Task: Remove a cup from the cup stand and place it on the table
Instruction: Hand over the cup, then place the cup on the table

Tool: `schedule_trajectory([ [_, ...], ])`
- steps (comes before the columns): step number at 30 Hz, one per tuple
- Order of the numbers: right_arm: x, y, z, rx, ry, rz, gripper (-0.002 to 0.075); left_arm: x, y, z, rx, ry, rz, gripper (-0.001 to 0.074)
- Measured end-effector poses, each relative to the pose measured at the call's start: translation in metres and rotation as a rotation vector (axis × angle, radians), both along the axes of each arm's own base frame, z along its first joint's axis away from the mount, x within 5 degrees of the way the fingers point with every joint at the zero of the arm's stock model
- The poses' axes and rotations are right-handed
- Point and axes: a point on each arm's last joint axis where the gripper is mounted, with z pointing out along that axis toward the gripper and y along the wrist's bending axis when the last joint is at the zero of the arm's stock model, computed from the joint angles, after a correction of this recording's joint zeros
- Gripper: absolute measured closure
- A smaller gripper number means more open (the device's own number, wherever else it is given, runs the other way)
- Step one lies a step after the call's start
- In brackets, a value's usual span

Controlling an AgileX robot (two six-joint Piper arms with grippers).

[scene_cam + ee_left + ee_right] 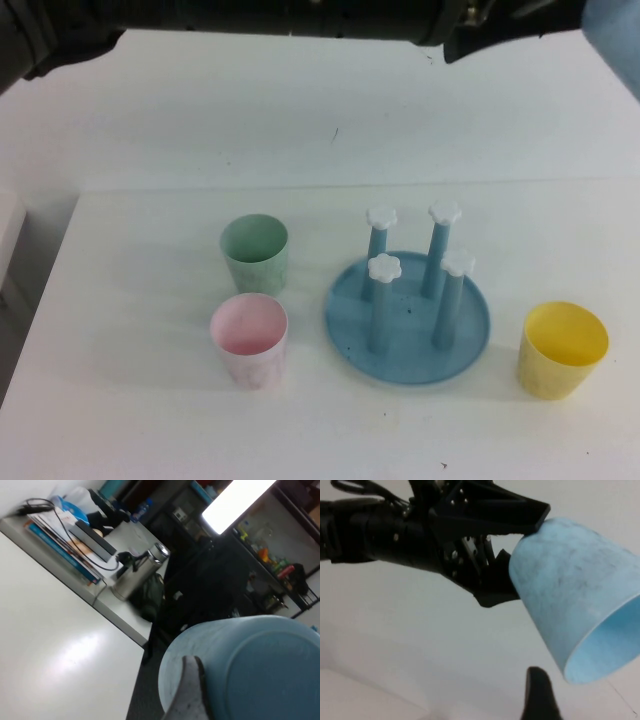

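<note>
Presently, the cup [575, 590] is held off the surface [150, 420], gripped at its closed base by the left hand [517, 555]. In the right wrist view, the dark fingers [540, 515] of that hand are seen clamped on either side of the base. The cup is tipped on its side, with the open mouth turned away from the left hand. In the left wrist view, the flat base of the cup [260, 670] fills the lower corner, with one pale finger [187, 690] pressed against its wall.

The right hand [536, 700] is seen just below the rim of the cup, with a gap visible between them. Whether the right hand is released or clenched cannot be told. In the high view, only a pale blue edge of the cup [615, 40] is seen, at the far right corner, well apart from the cup stand [410, 345].

The cup stand is seen resting flat on the surface, its four capped pegs upright. A green cup [255, 250] and a pink cup [250, 340] are noted on its left. A yellow cup [562, 350] is noted on its right. All three stand mouth up.
</note>
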Motion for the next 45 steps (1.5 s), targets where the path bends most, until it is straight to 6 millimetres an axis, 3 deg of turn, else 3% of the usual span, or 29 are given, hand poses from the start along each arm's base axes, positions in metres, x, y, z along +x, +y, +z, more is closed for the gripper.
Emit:
schedule_trajectory([
  [8,-0.002,0.001,0.005,0.056,0.029,0.027,0.0329,-0.033,-0.028,0.000,0.000,-0.060,-0.125,0.0220],
  [11,-0.003,0.001,0.007,0.064,0.029,0.030,0.0408,-0.040,-0.036,0.001,-0.008,-0.085,-0.126,0.0220],
  [16,-0.005,0.002,0.008,0.074,0.036,0.053,0.0634,-0.043,-0.043,0.001,-0.024,-0.110,-0.105,0.0220],
  [20,-0.005,0.003,0.009,0.067,0.029,0.057,0.0642,-0.044,-0.043,0.001,-0.021,-0.122,-0.108,0.0218],
  [24,-0.001,-0.002,0.010,0.084,0.031,-0.010,0.0699,-0.045,-0.042,-0.008,0.076,-0.223,-0.129,0.0127],
  [26,0.002,-0.006,0.010,0.098,0.038,-0.058,0.0706,-0.045,-0.039,-0.012,0.148,-0.290,-0.129,0.0125],
  [29,0.010,-0.009,0.008,0.067,0.077,-0.108,0.0706,-0.046,-0.031,-0.015,0.258,-0.367,-0.101,0.0232],
  [33,0.032,-0.011,0.008,-0.083,0.177,-0.144,0.0707,-0.049,-0.021,-0.019,0.384,-0.406,-0.090,0.0552],
  [35,0.047,-0.013,0.011,-0.161,0.234,-0.152,0.0707,-0.050,-0.015,-0.025,0.477,-0.437,-0.110,0.0657],
  [39,0.086,-0.015,0.025,-0.295,0.398,-0.124,0.0707,-0.048,-0.002,-0.039,0.701,-0.451,-0.129,0.0720],
  [45,0.158,-0.023,0.035,-0.429,0.646,-0.075,0.0707,-0.039,0.017,-0.063,0.969,-0.380,-0.023,0.0732],
])
